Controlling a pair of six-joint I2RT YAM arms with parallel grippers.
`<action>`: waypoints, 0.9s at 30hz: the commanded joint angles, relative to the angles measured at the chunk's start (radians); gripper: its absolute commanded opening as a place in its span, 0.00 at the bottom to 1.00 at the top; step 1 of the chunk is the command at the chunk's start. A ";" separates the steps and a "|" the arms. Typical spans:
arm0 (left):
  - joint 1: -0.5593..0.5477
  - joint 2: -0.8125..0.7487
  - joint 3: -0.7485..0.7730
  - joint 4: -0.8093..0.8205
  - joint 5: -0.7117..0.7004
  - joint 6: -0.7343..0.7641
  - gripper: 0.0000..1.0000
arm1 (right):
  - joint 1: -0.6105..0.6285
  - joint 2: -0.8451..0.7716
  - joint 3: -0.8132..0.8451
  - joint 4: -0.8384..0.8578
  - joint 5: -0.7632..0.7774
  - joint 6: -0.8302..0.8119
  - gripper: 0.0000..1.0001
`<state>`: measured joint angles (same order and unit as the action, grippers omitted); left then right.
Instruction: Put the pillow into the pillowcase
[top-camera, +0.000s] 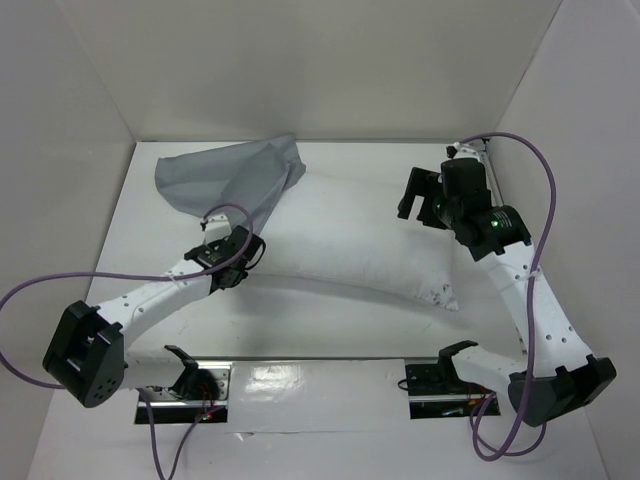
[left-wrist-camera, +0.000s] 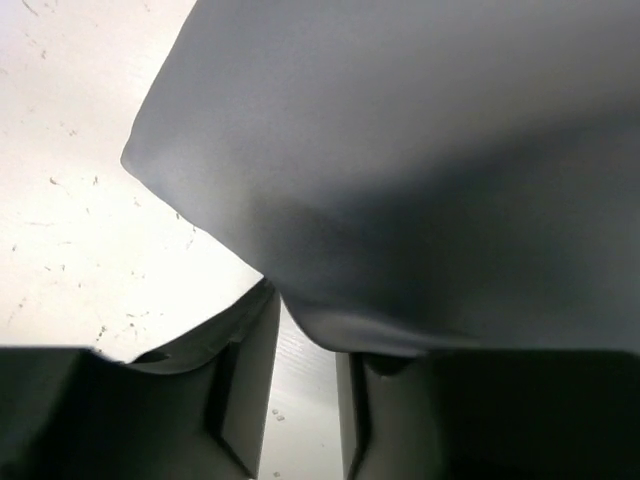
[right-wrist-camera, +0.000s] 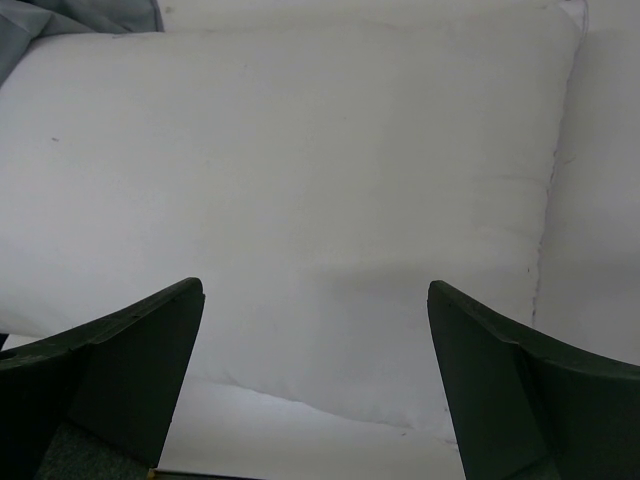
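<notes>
The pillowcase (top-camera: 235, 178) bunches over the left end of the pillow (top-camera: 360, 262). The left gripper (left-wrist-camera: 308, 380) is narrow at its hem, and I cannot tell whether it has a grip, so the cloth may slip. The right gripper (right-wrist-camera: 315, 290) gapes empty above the pillow's right end.

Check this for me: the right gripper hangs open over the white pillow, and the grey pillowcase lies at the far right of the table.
Wrong on one count: the pillowcase lies at the far left of the table, not the far right, as the top view shows. The right gripper does hang open over the white pillow.
</notes>
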<state>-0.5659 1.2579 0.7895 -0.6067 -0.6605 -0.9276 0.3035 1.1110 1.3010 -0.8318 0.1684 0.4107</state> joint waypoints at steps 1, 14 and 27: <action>0.006 -0.028 0.048 0.007 -0.030 -0.024 0.38 | 0.008 -0.019 -0.003 -0.004 -0.007 0.002 1.00; -0.064 -0.040 0.142 -0.037 -0.008 0.015 0.00 | 0.017 0.010 -0.060 -0.133 -0.012 -0.049 1.00; -0.155 0.003 0.243 -0.068 0.021 0.035 0.00 | -0.015 0.002 -0.267 -0.198 -0.089 0.049 1.00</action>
<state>-0.7109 1.2499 0.9714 -0.7074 -0.6556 -0.9142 0.2951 1.1252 1.0847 -1.0332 0.1375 0.4328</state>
